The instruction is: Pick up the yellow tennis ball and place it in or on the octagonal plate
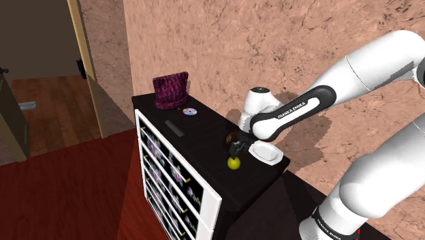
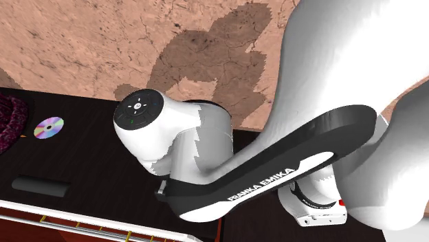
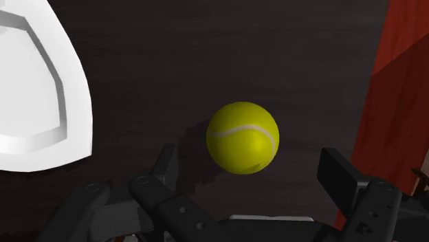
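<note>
The yellow tennis ball [image 1: 233, 163] rests on the dark cabinet top [image 1: 204, 140], near its front corner. In the wrist view the ball [image 3: 243, 137] lies ahead of my gripper [image 3: 249, 159], in line with the gap between the two black fingers [image 3: 165, 165], which stand wide apart and do not touch it. Seen from the shoulder view, my gripper [image 1: 236, 146] hangs open just above the ball. The white octagonal plate [image 1: 267, 153] sits right beside the ball on the side nearer the arm's stand; its raised rim [image 3: 41, 137] shows in the wrist view.
A purple knitted hat [image 1: 170, 91] stands at the cabinet's far end, with a CD [image 1: 189, 111] and a flat dark slab [image 1: 174, 127] nearer. The cabinet's edge drops to red floor [image 3: 399, 89] close past the ball. A rough pink wall [image 1: 225, 48] runs behind.
</note>
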Action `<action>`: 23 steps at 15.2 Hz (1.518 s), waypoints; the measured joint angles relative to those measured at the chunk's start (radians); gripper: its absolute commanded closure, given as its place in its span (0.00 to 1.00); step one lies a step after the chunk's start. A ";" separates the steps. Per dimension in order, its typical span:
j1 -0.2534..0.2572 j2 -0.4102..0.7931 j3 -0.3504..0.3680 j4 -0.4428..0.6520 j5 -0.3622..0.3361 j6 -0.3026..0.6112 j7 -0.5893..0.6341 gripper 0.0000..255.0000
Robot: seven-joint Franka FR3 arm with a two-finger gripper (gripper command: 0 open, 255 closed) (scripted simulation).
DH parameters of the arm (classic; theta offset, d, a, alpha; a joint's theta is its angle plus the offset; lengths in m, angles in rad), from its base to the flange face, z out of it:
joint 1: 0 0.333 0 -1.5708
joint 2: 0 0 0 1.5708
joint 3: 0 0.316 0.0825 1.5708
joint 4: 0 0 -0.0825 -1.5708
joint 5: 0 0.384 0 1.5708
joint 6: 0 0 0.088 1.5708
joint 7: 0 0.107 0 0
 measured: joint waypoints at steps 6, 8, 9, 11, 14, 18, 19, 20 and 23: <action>-0.023 0.132 0.006 0.007 -0.063 0.122 0.048 0.00; -0.027 0.167 0.007 0.007 -0.083 0.156 0.064 0.00; -0.029 0.190 0.007 0.008 -0.099 0.178 0.078 0.00; -0.032 0.206 0.004 0.009 -0.109 0.192 0.082 0.00; -0.033 0.211 0.004 0.010 -0.112 0.196 0.085 0.00; -0.033 0.212 0.004 0.011 -0.113 0.197 0.085 1.00; -0.033 0.212 0.004 0.010 -0.113 0.197 0.085 1.00; -0.033 0.212 0.004 0.010 -0.113 0.197 0.085 1.00; -0.033 0.212 0.004 0.010 -0.113 0.197 0.085 1.00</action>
